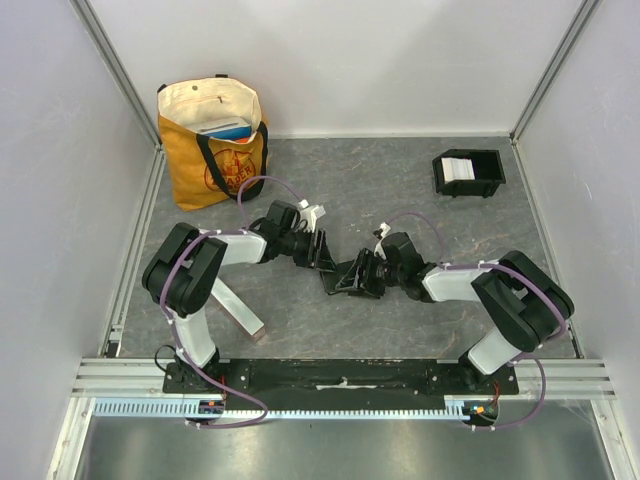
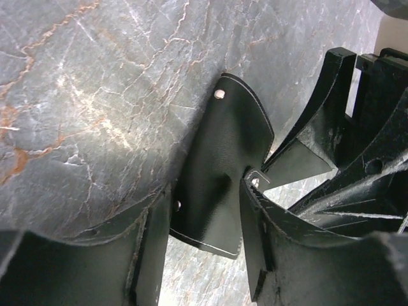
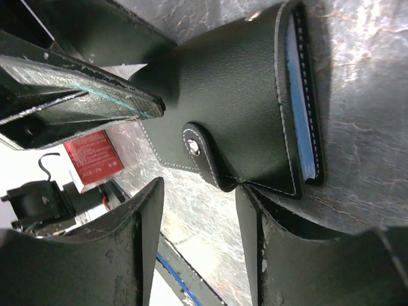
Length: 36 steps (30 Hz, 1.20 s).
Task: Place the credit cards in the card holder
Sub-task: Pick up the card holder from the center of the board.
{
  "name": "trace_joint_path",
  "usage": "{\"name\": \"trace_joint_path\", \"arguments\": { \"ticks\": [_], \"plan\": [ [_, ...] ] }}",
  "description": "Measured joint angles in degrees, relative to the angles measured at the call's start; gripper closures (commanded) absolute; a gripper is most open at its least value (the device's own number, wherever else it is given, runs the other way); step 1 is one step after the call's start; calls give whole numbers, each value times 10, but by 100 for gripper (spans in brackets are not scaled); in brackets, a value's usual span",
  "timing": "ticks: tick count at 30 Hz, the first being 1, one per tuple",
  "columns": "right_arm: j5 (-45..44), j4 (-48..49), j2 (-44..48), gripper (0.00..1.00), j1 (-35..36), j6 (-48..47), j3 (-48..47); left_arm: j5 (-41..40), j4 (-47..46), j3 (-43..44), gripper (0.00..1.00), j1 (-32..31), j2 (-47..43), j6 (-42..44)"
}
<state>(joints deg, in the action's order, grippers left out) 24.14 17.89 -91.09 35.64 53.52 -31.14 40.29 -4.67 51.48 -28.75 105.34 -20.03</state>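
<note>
Right wrist view: the right end effector [image 3: 199, 191] stands part-open, empty, at the snap tab of the folding wallet [image 3: 236, 95]. Whether the left end effector [image 2: 205, 191] clamps the flap, I cannot tell. Opposed pulls could drag the wallet or spill the credit cards [image 3: 298, 95] tucked inside, long axis along its stitched edge, edges showing outward. Well apart, far right, sits the open black box.

Wallet [image 1: 340, 273] lies centre, tote bag [image 1: 213, 150] back left, open black box back right.
</note>
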Motion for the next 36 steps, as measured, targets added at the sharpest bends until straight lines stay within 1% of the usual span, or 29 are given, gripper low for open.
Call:
{"name": "trace_joint_path", "arguments": {
  "ticks": [3,5,7,8,9,10,13,15,19,20,25,26,28,29,32,36],
  "plan": [
    [-20,5,-2,51,2,21,2,-11,-19,-12,58,0,-2,-7],
    [-33,5,-2,52,3,29,3,-15,-24,-15,62,0,-2,-10],
    [-44,5,-2,52,3,35,3,-20,-27,-17,62,0,-2,-13],
    [-48,6,-1,52,3,38,3,-23,-28,-17,61,0,-2,-14],
    [-50,6,-1,53,3,40,3,-23,-28,-17,55,0,-2,-15],
    [-51,7,-1,53,4,41,3,-23,-28,-17,46,0,-2,-16],
    [-62,8,-1,56,5,40,3,-9,-32,-17,33,-2,-4,-23],
    [-71,5,0,56,5,34,3,2,-34,-16,30,-5,-6,-24],
    [-86,-5,6,57,5,2,1,23,-34,-9,30,-6,1,-24],
    [-90,-8,8,58,5,-7,0,28,-34,-6,33,-6,5,-23],
    [-104,-21,16,59,5,-43,-1,34,-31,1,54,-6,17,-20],
    [-106,-23,18,57,5,-47,-1,34,-31,0,60,-6,19,-19],
    [-109,-23,23,45,5,-48,1,29,-30,-4,70,-6,19,-18],
    [-110,-21,25,41,5,-44,4,29,-30,-7,73,-6,19,-19],
    [-116,-13,39,37,3,-28,9,23,-31,-14,76,-6,18,-19],
    [-122,1,41,36,2,3,16,22,-35,-24,78,-6,13,-20]
  ]
}}
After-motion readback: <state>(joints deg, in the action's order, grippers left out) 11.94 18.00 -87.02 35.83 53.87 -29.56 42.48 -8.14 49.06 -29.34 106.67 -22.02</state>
